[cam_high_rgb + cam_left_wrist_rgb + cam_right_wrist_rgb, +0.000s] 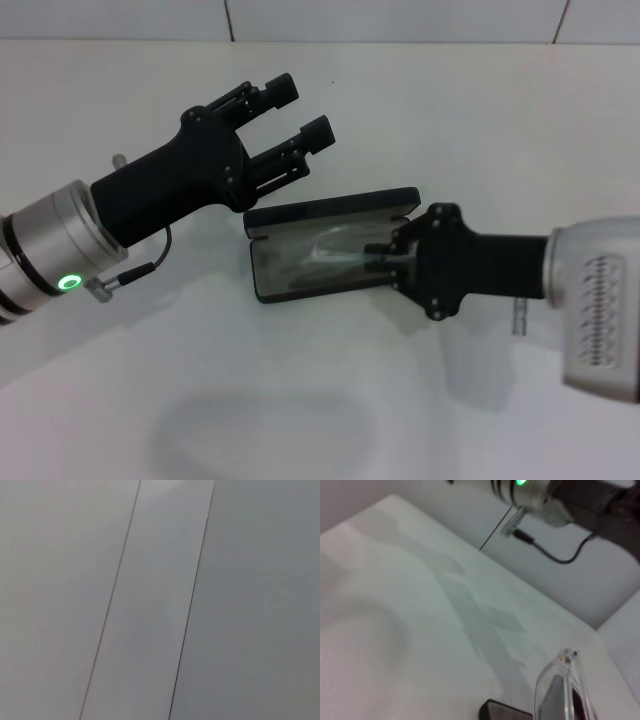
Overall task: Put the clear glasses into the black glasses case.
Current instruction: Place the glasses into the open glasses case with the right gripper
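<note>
Right pincer (385, 258) holding clear glasses (335, 252) over black glasses case (300, 218).

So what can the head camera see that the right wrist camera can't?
Only the head view shows both grippers: the left gripper open above the table, the right gripper holding the glasses above the open black glasses case. Only the right wrist view shows a close-up of one end of the clear glasses. Both show the white table, case and glasses.

Right gripper (378, 258) fingertips visible above open case (300, 215). Glasses (565, 690) cut off at right wrist view edge. Left wrist view: only blank panels.
</note>
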Tool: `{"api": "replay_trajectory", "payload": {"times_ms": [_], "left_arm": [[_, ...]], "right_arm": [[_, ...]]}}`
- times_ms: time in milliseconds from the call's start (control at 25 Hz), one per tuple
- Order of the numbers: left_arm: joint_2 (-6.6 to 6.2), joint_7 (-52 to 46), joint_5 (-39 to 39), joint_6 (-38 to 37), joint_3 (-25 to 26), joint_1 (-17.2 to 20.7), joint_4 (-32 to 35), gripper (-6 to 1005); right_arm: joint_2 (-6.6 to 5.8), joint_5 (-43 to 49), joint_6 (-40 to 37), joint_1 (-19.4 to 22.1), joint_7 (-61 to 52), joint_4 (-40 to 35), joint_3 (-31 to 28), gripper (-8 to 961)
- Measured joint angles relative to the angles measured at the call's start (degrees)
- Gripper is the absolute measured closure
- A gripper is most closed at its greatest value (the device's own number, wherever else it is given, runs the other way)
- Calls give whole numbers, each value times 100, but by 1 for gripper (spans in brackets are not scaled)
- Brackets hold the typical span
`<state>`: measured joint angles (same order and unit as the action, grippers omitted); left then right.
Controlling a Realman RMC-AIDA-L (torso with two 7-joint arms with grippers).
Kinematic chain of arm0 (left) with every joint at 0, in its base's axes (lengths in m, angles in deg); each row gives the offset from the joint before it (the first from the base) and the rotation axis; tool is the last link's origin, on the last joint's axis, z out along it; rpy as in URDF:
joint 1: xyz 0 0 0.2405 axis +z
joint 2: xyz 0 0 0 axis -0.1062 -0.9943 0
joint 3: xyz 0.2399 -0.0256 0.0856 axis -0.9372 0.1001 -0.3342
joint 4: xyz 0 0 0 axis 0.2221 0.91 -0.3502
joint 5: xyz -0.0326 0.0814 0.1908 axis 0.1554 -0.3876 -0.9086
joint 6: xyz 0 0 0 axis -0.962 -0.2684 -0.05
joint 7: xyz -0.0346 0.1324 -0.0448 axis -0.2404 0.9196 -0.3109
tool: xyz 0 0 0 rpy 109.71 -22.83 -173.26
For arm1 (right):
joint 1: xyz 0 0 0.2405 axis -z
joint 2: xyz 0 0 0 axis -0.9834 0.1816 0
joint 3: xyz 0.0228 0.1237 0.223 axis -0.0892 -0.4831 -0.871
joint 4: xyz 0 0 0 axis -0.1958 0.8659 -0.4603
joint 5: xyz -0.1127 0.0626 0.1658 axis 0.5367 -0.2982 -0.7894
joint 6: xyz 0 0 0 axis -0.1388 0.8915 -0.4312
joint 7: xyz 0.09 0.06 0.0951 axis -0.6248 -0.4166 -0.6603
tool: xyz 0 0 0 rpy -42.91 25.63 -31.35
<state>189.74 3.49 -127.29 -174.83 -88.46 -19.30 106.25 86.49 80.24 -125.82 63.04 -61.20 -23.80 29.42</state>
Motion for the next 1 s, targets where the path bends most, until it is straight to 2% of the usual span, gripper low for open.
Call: {"api": "replay_trajectory", "payload": {"times_ms": [400, 800, 1000], "left_arm": [[-16, -1, -61, 8, -13, -15, -16, 265], [-18, -1, -180, 17, -24, -6, -3, 264], [-18, -2, -180, 16, -32, 34, 11, 265]], "right_arm": [[17, -40, 2153, -42, 48, -145, 1433, 781], [27, -50, 2928, -130, 10, -166, 2007, 772], [28, -54, 3071, -113, 5, -222, 2149, 767]]}}
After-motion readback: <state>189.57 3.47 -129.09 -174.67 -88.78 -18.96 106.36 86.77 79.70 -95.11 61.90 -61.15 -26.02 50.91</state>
